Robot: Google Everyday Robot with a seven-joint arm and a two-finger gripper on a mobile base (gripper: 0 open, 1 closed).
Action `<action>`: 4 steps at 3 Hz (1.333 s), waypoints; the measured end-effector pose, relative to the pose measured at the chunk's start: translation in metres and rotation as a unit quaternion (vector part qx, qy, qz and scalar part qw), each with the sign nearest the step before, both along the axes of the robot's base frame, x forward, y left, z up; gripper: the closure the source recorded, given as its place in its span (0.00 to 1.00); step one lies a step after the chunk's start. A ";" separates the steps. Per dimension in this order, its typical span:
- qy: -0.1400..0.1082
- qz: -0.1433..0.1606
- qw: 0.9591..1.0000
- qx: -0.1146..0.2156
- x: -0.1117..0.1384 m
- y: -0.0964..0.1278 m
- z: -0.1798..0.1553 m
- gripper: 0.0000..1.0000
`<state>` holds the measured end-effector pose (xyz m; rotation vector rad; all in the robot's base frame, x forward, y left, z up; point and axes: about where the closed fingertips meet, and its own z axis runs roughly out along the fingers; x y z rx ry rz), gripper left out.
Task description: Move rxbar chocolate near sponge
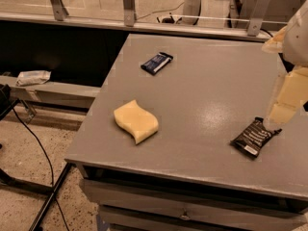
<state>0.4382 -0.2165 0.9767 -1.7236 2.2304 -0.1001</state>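
The rxbar chocolate [254,137], a flat bar in a black crinkly wrapper with white lettering, lies near the front right of the grey table [207,90]. The sponge [136,121], pale yellow with wavy edges, lies at the front left of the table, well apart from the bar. My gripper [281,110] hangs at the right edge of the view, its pale tip well above the table. The arm above it runs out of the frame.
A dark blue wrapped bar [157,63] lies at the back left of the table. A glass railing with metal posts [128,4] runs behind the table. A cable [38,143] and a black stand leg cross the floor at left.
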 end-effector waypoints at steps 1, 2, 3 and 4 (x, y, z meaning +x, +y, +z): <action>0.000 0.000 1.000 0.000 0.000 0.000 0.000 0.00; -0.009 -0.036 0.999 0.015 0.008 -0.007 -0.020 0.00; -0.017 -0.098 0.994 0.037 0.015 -0.017 -0.061 0.00; -0.023 -0.148 0.987 0.051 0.028 -0.028 -0.104 0.00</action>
